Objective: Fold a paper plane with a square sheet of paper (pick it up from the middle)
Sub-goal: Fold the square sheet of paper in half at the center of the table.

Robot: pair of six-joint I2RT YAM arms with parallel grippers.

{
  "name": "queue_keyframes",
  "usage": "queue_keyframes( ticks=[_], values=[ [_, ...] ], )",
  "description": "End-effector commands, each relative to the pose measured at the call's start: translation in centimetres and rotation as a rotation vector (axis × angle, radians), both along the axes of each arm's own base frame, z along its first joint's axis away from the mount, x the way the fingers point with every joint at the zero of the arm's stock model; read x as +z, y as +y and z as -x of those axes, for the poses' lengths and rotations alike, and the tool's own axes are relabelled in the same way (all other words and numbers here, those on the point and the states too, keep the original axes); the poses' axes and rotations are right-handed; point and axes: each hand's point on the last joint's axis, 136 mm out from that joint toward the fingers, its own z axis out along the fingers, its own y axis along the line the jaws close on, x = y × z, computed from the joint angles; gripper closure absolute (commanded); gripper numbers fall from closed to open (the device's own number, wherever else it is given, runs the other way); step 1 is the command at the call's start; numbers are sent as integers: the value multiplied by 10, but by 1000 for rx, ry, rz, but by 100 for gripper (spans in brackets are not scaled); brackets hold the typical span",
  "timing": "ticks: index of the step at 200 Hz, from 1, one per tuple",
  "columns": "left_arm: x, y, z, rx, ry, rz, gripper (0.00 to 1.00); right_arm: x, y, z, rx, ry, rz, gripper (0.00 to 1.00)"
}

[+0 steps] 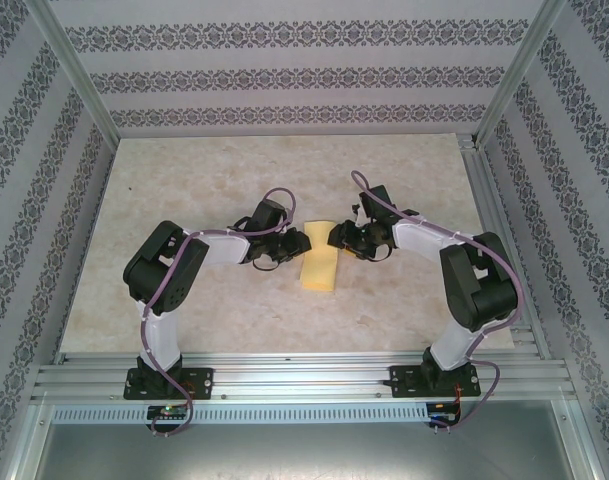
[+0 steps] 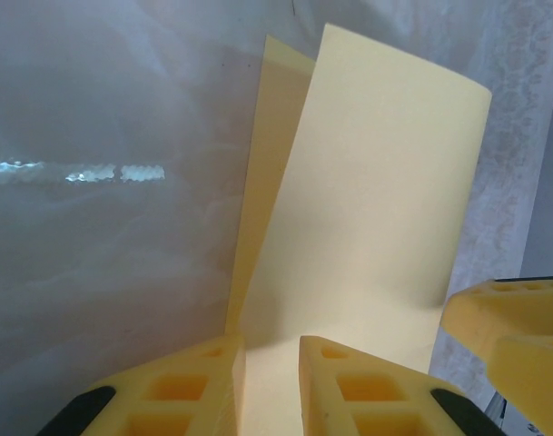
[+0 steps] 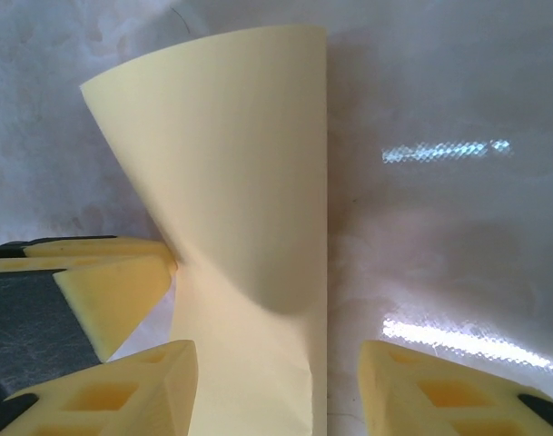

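The bench [image 1: 184, 180] is overlooked from high behind the arms, and the sheet of paper [image 1: 320, 268] is shared close-up by both wrist views, faced from opposite sides.

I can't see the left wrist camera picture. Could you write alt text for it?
A pale-yellow sheet of paper, folded so two layers show, lies beneath the left gripper's two fingers, which are open above its lower end. Under it lies a pale marbled table, and another yellow finger pokes in at the right edge.
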Motion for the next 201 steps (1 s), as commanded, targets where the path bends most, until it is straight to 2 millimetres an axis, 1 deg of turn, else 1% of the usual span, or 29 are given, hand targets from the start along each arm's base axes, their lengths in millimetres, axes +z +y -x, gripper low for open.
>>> queue_keyframes(
  ticks=[1, 12, 41, 52, 71, 86, 114, 128, 144, 169, 201],
  values=[
    [14, -9, -1, -45, -42, 6, 75, -14, 3, 4, 10, 31, 13, 53],
    [13, -9, -1, -47, -41, 1, 75, -14, 3, 5, 12, 31, 14, 55],
    [16, -10, -1, -53, -46, 10, 72, -11, -2, 6, 11, 19, 56, 52],
    [20, -12, -1, -60, -50, 24, 71, -10, 1, 7, 20, 18, 39, 52],
    [30, -16, -1, -73, -66, 53, 67, -15, 5, 9, 32, 37, 23, 52],
    [37, -17, -2, -77, -79, 66, 67, -17, 7, 9, 34, 42, 21, 53],
    [38, -16, -1, -78, -80, 56, 65, -16, 12, 8, 40, 36, 9, 58],
    [40, -16, -1, -79, -86, 60, 62, -19, 10, 7, 36, 41, 28, 62],
    [43, -16, 0, -80, -96, 68, 61, -23, 10, 7, 33, 52, 44, 65],
    [44, -17, -2, -86, -97, 63, 60, -28, 8, 5, 17, 60, 63, 65],
    [52, -18, -2, -91, -117, 76, 58, -30, 7, 3, 7, 63, 75, 65]
  ],
)
